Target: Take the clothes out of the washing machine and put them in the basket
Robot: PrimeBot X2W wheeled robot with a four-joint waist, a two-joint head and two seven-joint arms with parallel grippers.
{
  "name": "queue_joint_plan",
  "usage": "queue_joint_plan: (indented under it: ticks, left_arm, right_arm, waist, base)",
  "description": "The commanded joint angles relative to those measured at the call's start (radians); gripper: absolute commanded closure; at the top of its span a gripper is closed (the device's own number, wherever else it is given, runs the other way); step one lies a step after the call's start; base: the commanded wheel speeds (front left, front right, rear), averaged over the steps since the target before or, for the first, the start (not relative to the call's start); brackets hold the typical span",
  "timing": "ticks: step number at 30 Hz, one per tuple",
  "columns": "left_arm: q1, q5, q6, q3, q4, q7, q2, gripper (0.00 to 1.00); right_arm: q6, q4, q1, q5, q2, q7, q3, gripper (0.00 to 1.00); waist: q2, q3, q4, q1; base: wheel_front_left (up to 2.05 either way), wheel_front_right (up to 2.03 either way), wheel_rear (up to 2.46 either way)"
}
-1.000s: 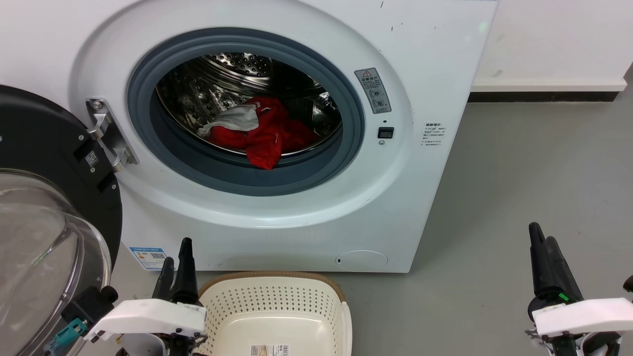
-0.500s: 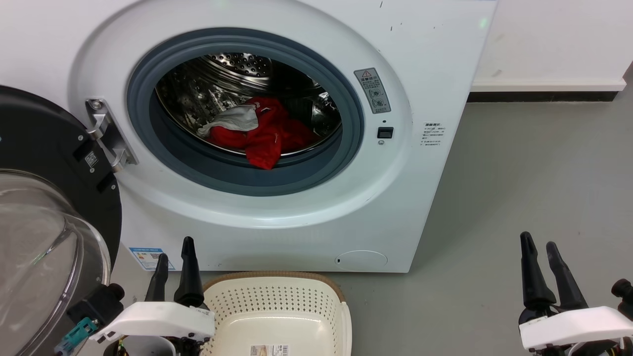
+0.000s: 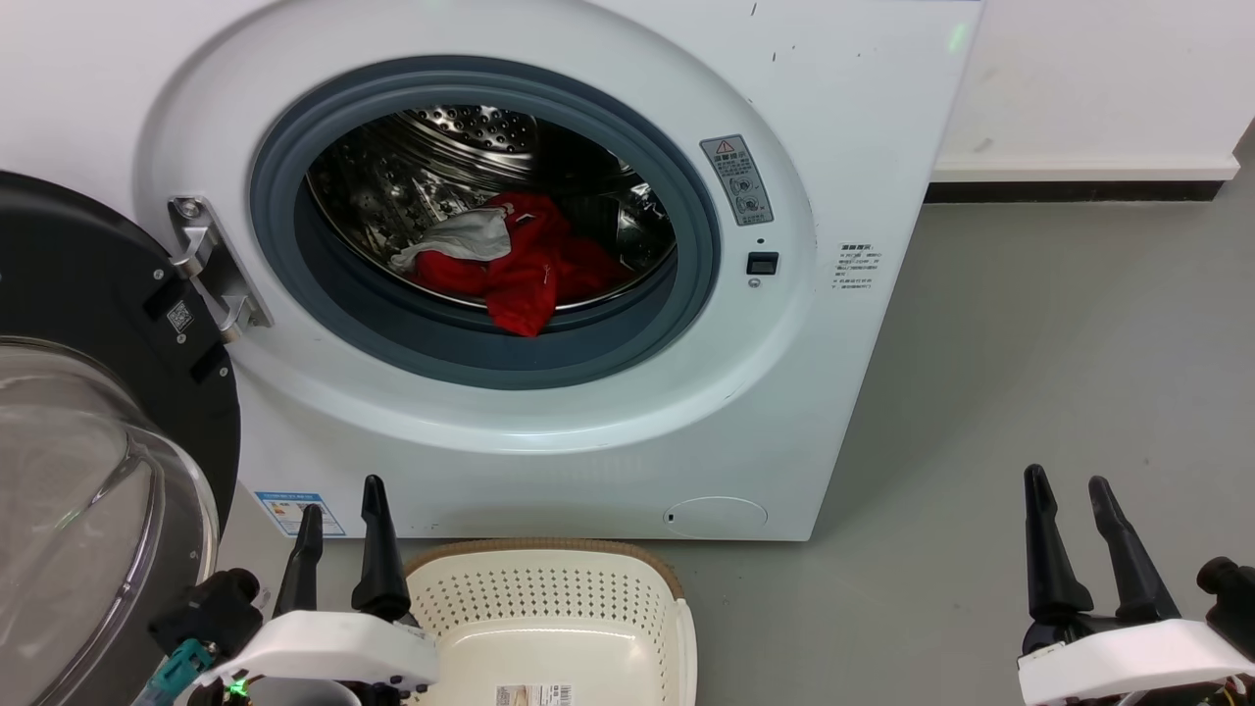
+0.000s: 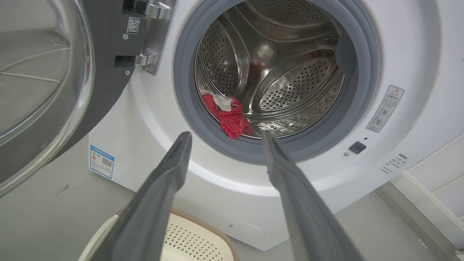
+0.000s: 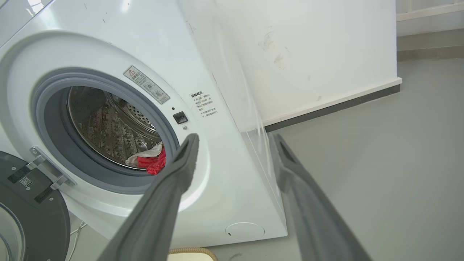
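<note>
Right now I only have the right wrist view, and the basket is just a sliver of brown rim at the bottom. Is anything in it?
Observer: No. The head view shows the basket with nothing in it but a paper label on its floor.
Operator: Where is the left gripper?
Observer: The left gripper is open, low at the basket's left side, fingers pointing up toward the washing machine.
Operator: How far forward are the clothes?
Observer: In the left wrist view the clothes lie at the front of the drum, one red fold drooping over the lip toward the grey seal.
</note>
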Motion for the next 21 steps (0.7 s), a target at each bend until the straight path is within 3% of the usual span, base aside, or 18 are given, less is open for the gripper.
queue_joint_plan:
  ticks: [1, 21]
  left_arm:
    - [0.003, 0.024, 0.002, -0.004, -0.015, -0.009, 0.002, 0.0]
    - [0.031, 0.204, 0.028, -0.022, -0.035, -0.057, 0.003, 0.0]
  right_arm:
    - [0.0, -0.018, 0.001, -0.025, -0.003, -0.01, 0.001, 0.0]
    - [0.0, -0.06, 0.034, -0.228, -0.003, -0.058, 0.005, 0.0]
  waist:
    - [-0.0001, 0.0, 0.0, 0.0]
    - [-0.0001, -0.001, -0.002, 0.0]
  base:
    - [0.0, 0.0, 0.0]
    - [0.0, 0.0, 0.0]
